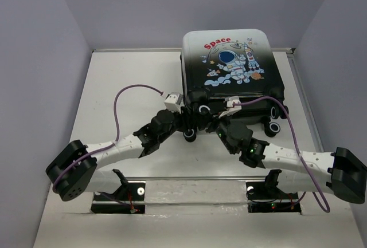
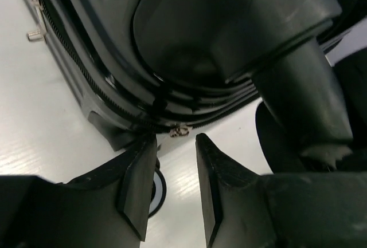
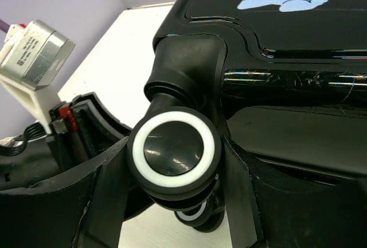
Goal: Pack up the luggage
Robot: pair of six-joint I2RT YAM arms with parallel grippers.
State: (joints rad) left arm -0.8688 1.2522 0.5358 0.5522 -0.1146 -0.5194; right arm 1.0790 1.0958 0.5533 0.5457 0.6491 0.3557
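Closed luggage (image 1: pixel 229 85) lies just past both grippers
Your left gripper (image 2: pixel 174 142) – narrow gap, by the zip (image 2: pixel 180 130); right gripper (image 3: pixel 175 145) sits around a wheel (image 3: pixel 174 152) – squeeze unclear

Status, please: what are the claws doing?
Left claw open at the zipper pull. Right claw astride a wheel, grip unclear. Suitcase lid down, nothing on top.

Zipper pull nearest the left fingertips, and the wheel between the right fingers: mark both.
zipper pull (image 2: pixel 180 130), left wrist view, its metal tab.
wheel (image 3: pixel 174 149), right wrist view, black hub centre.
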